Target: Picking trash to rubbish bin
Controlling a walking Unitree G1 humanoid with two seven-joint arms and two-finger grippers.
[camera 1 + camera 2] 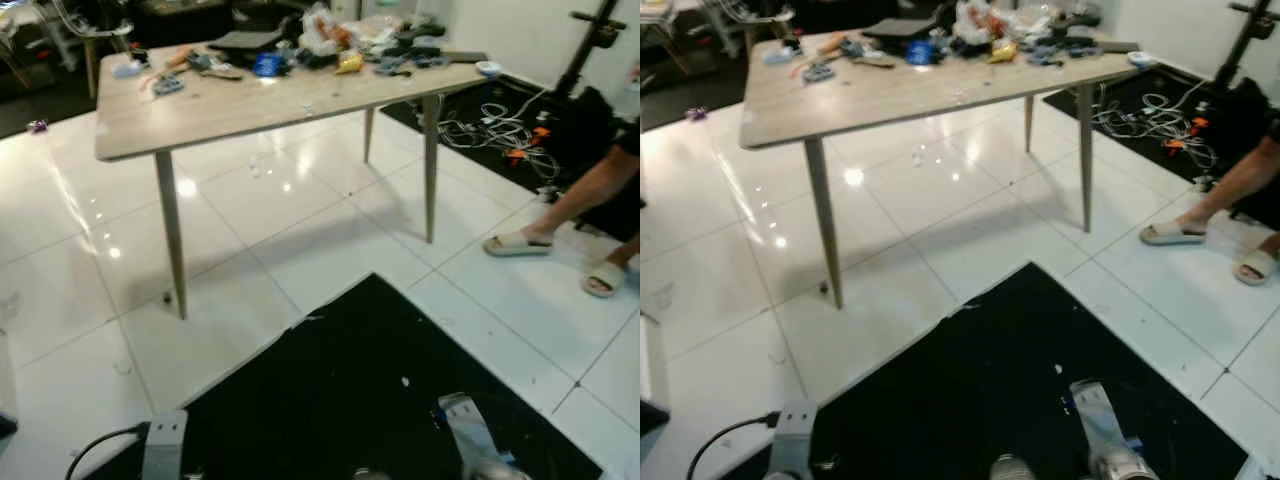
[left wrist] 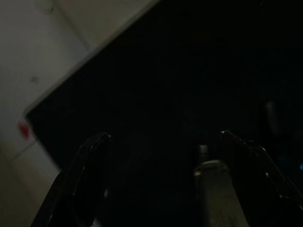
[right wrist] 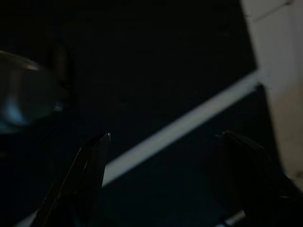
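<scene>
A light wooden table [image 1: 230, 110] stands ahead. Its far side is covered with clutter: a crumpled white bag [image 1: 320, 30], a blue wrapper [image 1: 267, 64], a yellow piece [image 1: 350, 63] and several small items. Both silver arms hang low at the bottom edge, the left arm [image 1: 165, 440] and the right arm [image 1: 470, 435], over a black mat [image 1: 360, 380]. In the dark left wrist view my left gripper [image 2: 163, 142] is open over the mat. My right gripper [image 3: 165, 136] is also open, holding nothing, above the mat's edge.
A person's legs in pale sandals [image 1: 518, 243] rest on the white tiles at the right. Tangled cables [image 1: 495, 130] and a dark stand [image 1: 590, 50] lie behind the table's right end. A small purple object [image 1: 37, 125] sits on the floor at far left.
</scene>
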